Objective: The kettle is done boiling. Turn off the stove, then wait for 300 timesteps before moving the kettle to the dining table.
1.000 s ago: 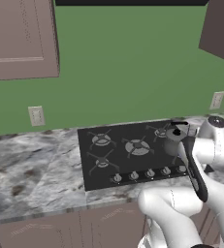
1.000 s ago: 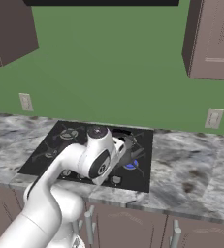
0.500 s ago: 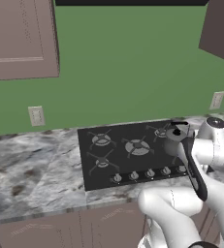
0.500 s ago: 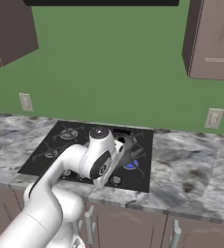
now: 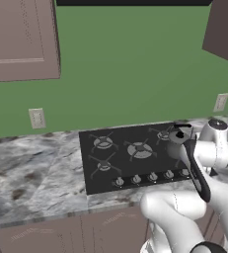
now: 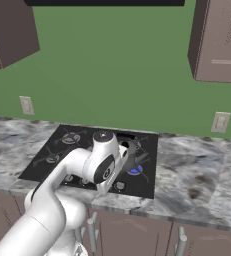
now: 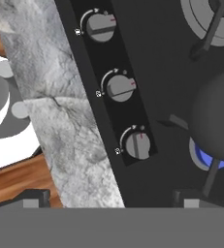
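Black glass stove (image 5: 135, 155) set into the marble bench (image 5: 31, 173), five burners on top, a row of silver knobs along the near edge. Kettle (image 7: 219, 118) parked on the front right burner, dark and rounded, blue flame (image 7: 208, 157) licking out beneath it — burner plainly lit. Same blue glow (image 6: 134, 170) visible from the right base camera, just past the arm's wrist. From the left base camera, kettle (image 5: 178, 136) sitting at the right end of the cooktop, partly behind the white forearm.

Hand camera looking down on three knobs in a line: far knob (image 7: 101, 26), middle knob (image 7: 119, 87), near knob (image 7: 136, 144), each with a small red pointer mark. Near knob closest to the lit burner, just beside the kettle's burner grate. Marble bench edge (image 7: 70, 131) running alongside the knob strip, wooden floor below it.

Gripper (image 7: 108, 201) hanging above the knob row, touching nothing; fingers (image 7: 33, 197) spread wide apart, tips dark at the bottom of the hand camera, nothing between them.

Kettle's inside impossible to make out from any angle — top closed by a grey lid in the left base camera, contents not visible.

Green wall behind, brown wall cabinets (image 5: 19, 39) up high, one outlet (image 5: 36, 117) left of the stove and another outlet (image 6: 219, 121) to the right. Brown cabinet doors (image 6: 132, 232) under the bench.
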### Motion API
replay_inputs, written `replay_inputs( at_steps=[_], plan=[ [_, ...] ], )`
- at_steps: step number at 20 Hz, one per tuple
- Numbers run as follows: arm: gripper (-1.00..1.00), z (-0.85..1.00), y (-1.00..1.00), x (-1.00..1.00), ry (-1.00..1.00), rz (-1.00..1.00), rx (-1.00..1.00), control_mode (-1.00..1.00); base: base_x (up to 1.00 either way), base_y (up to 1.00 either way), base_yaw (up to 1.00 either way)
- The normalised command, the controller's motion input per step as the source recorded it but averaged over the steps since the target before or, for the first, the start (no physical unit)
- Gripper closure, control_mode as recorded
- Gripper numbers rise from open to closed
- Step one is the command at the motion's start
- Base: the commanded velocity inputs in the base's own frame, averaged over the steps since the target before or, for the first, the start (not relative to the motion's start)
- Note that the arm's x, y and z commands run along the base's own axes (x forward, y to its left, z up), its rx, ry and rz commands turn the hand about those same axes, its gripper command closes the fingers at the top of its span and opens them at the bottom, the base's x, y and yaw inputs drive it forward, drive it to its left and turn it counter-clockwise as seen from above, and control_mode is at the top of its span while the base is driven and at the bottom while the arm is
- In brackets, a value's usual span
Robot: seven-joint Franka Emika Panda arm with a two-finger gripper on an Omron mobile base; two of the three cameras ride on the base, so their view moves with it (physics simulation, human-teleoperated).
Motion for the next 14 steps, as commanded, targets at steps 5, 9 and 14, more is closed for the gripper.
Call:
replay_inputs(
  at_steps=[5,9,14],
  plan=[
    [-1.0,-0.1,0.0,0.05,0.06,0.04,0.0,-1.0,0.0,0.0,0.0],
    [-1.0,-0.07,0.0,0.05,0.04,0.06,0.0,-1.0,0.0,0.0,0.0],
    [-1.0,-0.01,0.0,0.02,0.0,0.04,0.0,-1.0,0.0,0.0,0.0]
  ],
)
